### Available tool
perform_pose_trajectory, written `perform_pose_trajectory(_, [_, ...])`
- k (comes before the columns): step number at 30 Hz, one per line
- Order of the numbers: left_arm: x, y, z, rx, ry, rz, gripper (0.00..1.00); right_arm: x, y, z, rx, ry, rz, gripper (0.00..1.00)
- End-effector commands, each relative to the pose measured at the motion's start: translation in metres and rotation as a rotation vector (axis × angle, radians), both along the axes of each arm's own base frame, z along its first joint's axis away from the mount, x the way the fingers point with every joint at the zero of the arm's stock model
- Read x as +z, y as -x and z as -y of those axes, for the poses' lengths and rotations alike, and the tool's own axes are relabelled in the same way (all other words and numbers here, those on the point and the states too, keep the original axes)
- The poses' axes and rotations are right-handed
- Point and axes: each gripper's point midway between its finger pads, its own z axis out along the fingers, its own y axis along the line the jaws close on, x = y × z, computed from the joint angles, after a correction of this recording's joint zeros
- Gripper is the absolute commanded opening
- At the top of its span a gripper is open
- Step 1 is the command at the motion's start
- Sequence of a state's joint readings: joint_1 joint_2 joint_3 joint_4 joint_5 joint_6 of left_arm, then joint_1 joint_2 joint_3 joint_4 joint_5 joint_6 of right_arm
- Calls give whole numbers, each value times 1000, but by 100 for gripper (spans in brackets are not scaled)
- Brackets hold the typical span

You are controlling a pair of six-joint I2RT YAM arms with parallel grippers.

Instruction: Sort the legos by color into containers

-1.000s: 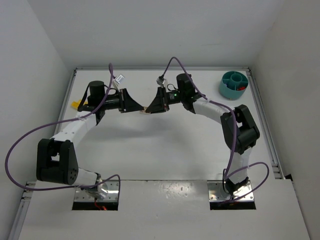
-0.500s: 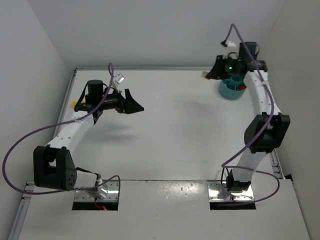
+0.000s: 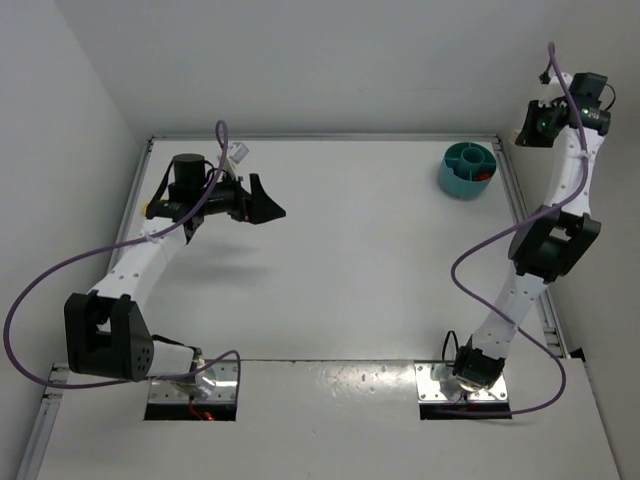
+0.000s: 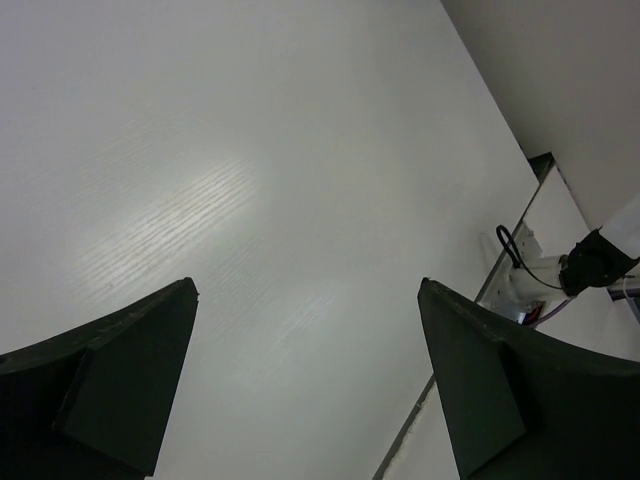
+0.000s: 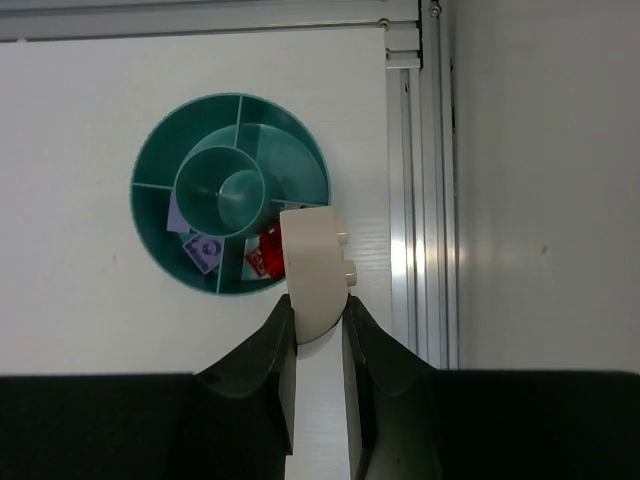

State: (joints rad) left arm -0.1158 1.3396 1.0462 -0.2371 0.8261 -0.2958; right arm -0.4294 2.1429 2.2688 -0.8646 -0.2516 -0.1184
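Since my right gripper (image 5: 317, 300) is clenched on a cream brick (image 5: 313, 262), studs turned toward the rail, I judge the step in hand to be the carry: one lego is held and not yet dropped. Below and beyond it in my right wrist view sits the teal tub (image 5: 232, 97), upright on the white table (image 5: 80, 120), just beside the aluminium rail (image 5: 415, 150). A red brick (image 5: 263, 255) lies in the outer compartment on the side nearest my fingers, and lavender pieces (image 5: 205, 248) lie in the compartment next to it. The centre cup and the other outer compartments look bare. The cream brick overlaps the tub's rim by the red compartment, but from above my right gripper (image 3: 545, 120) hangs high and out past the table's right edge, apart from the tub (image 3: 467, 170), so I cannot tell that the brick is truly over any compartment. The next move, as I see it, calls for coming in over a bare compartment, away from red and lavender, sinking low, and only then parting the fingers. Well apart, at the far left of the table, my left gripper (image 4: 308, 290) hovers with its jaws spread and nothing between them. I can read no brand, label or writing anywhere.
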Motion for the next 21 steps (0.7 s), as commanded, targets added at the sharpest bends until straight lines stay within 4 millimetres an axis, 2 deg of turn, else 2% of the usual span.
perform_pose_trajectory(1, [16, -10, -2, 27, 0, 41, 98, -3, -27, 3, -30, 23, 43, 2])
perform_pose_trajectory(3, [21, -10, -1, 18, 7, 51, 98, -13, -36, 6, -37, 16, 46, 2])
perform_pose_trajectory(4, [17, -12, -4, 27, 5, 33, 98, -18, -41, 8, -37, 19, 52, 2])
perform_pose_trajectory(10, [16, -13, -5, 35, 0, 33, 98, -29, -54, 17, -57, 28, 61, 2])
perform_pose_trajectory(12, [13, -14, -5, 38, 4, 17, 98, -43, -58, 19, -57, 22, 47, 2])
perform_pose_trajectory(14, [13, -14, -5, 38, 4, 17, 99, -40, -64, 19, -49, 27, 78, 2])
perform_pose_trajectory(16, [13, -14, -5, 38, 4, 17, 99, -50, -69, 17, -31, 10, 75, 2])
perform_pose_trajectory(17, [13, -14, -5, 38, 4, 17, 99, -44, -71, 16, -22, 8, 90, 2])
perform_pose_trajectory(19, [9, -12, -5, 38, 2, 6, 99, -48, -76, 7, 13, 0, 97, 2])
perform_pose_trajectory(21, [8, -14, -6, 47, -3, 7, 99, -48, -80, 8, 21, 13, 105, 2])
